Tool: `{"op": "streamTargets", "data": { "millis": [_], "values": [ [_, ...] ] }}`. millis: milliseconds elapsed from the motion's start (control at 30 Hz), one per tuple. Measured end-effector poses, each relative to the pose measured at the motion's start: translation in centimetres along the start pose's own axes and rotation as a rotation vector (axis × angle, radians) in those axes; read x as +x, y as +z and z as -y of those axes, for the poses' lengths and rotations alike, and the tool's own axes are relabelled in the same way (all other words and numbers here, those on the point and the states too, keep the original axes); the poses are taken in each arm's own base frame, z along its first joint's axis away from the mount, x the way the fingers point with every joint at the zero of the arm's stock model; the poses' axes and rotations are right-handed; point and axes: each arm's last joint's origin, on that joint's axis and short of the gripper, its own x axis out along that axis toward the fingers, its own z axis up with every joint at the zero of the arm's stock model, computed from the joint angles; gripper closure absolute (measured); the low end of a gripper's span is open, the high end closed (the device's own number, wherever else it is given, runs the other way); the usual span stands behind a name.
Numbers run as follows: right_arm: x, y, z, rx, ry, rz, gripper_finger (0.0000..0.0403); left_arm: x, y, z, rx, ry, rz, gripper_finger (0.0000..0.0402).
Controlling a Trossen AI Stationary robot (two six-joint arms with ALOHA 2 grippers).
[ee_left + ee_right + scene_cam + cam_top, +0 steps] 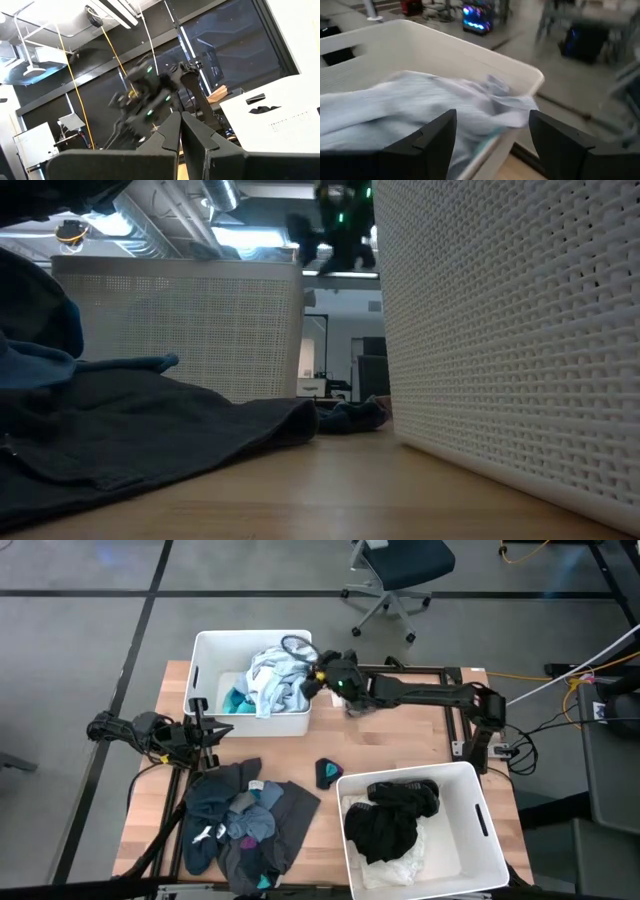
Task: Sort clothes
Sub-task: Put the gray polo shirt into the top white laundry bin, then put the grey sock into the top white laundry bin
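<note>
A pale grey-blue garment (275, 675) lies on teal cloth (240, 700) in the far white bin (205, 655), one part draped over the bin's right rim (520, 107). My right gripper (318, 678) hangs open just above that rim, empty; it also shows in the low view (340, 230). A heap of dark grey, blue and teal clothes (240, 825) lies on the table's near left. A small dark sock (327, 773) lies on the table. Black and white clothes (390, 825) lie in the near right bin (470, 785). My left gripper (228, 730) is shut and empty, left of the far bin's near wall.
The two white bins take up the far middle and near right of the wooden table (400, 740). In the low view the near bin's wall (520, 330) fills the right, and dark grey cloth (150, 430) lies at the left. An office chair (400, 570) stands beyond the table.
</note>
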Motion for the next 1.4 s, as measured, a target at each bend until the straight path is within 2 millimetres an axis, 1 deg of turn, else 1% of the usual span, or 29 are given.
{"op": "streamTargets", "data": {
  "millis": [100,167,300,567,800,1033,1167,1233,1300,1400],
  "values": [
    [2.1,-0.8,1.5,0.092,-0.001,-0.045,0.0152,0.0,0.0,0.0,0.0,0.0,0.0,0.0396],
    [2.8,-0.9,2.0,0.1,-0.004,-0.043,0.0152,0.0,0.0,0.0,0.0,0.0,0.0,0.0396],
    [2.7,-0.5,1.7,0.145,0.031,-0.009,0.0152,0.0,0.0,0.0,0.006,0.0,0.0,0.0396],
    [2.8,-0.7,1.3,0.137,0.145,-0.042,0.0152,0.0,0.0,0.0,0.004,0.0,0.0,0.0396],
    [3.1,-0.9,0.2,0.056,0.418,-0.051,0.0152,0.0,0.0,0.0,0.003,0.001,0.001,0.0396],
    [2.3,-1.4,-1.6,-0.069,0.622,-0.055,0.0152,0.0,0.0,0.0,0.007,0.001,0.001,0.0396],
    [1.7,-1.8,-2.3,-0.14,0.661,-0.055,0.0152,0.0,0.0,0.0,0.007,0.0,0.001,0.0396],
    [1.1,-1.3,-2.7,-0.154,0.66,-0.032,0.0152,0.0,0.0,0.0,0.007,0.001,0.001,0.0396],
    [0.1,-0.1,-3.0,-0.166,0.665,0.003,0.0152,0.0,0.0,0.0,0.007,0.0,0.001,0.0396],
    [-2.1,2.2,-3.6,-0.176,0.67,0.06,0.0152,0.0,0.0,0.0,0.015,0.0,0.0,0.0396]
  ]
}}
